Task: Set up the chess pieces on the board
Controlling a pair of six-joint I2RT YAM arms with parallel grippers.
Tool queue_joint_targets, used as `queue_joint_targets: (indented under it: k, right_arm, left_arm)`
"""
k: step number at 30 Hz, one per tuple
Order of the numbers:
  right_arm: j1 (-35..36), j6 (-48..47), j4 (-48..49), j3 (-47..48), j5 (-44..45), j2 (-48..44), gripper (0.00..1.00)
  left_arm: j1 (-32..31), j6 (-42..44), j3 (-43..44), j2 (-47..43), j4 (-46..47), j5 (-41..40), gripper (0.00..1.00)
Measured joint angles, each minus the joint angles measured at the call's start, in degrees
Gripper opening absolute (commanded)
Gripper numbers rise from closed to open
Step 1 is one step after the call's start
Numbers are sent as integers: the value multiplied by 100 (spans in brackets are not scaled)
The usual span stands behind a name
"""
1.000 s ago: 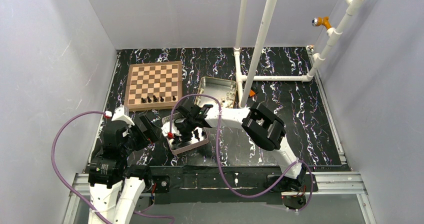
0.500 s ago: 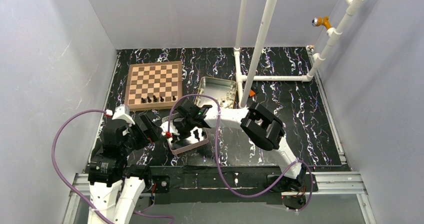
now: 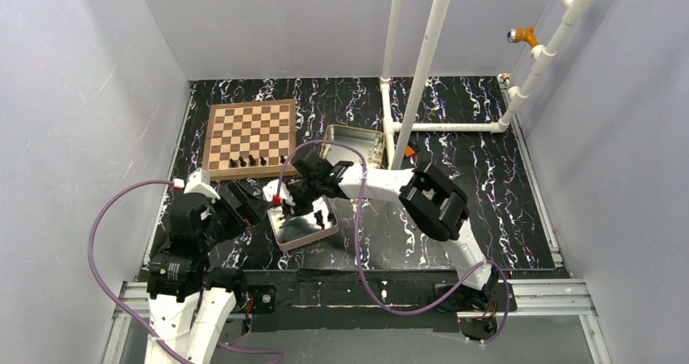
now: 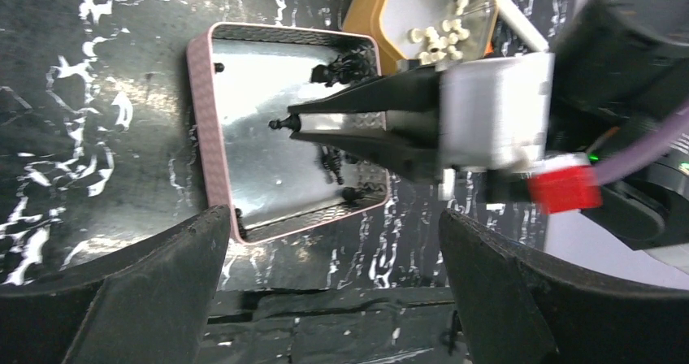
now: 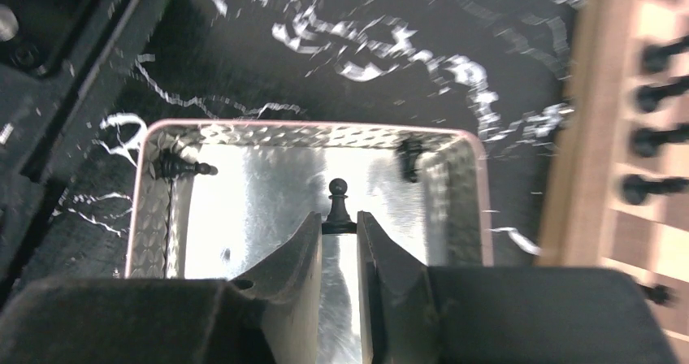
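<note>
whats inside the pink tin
A few black chess pieces sit loose in the tin; the right fingers pinch one pawn. The fingers hide whatever is beneath them.

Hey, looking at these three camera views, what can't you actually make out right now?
Top view: what lies in the pink-rimmed tin; the right arm covers its far part and anything there is tiny.
Right wrist view: the pawn's base, hidden between the jaws; most of the board, cut off by the right edge.
Left wrist view: the tan-rimmed tin's far end, cut off by the top edge.
</note>
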Motion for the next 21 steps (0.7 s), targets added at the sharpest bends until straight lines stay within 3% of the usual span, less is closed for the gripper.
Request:
queue_joint_targets:
  k: [11, 21]
  right_arm:
    - [-610, 1902, 1613, -802, -636, -1475, 9]
    - [-826, 3456, 2664, -1399, -748, -1961, 9]
  left_arm:
    - [0, -1309, -476, 81, 1784, 533, 99]
    - [0, -2509, -929, 787, 3565, 1001, 73]
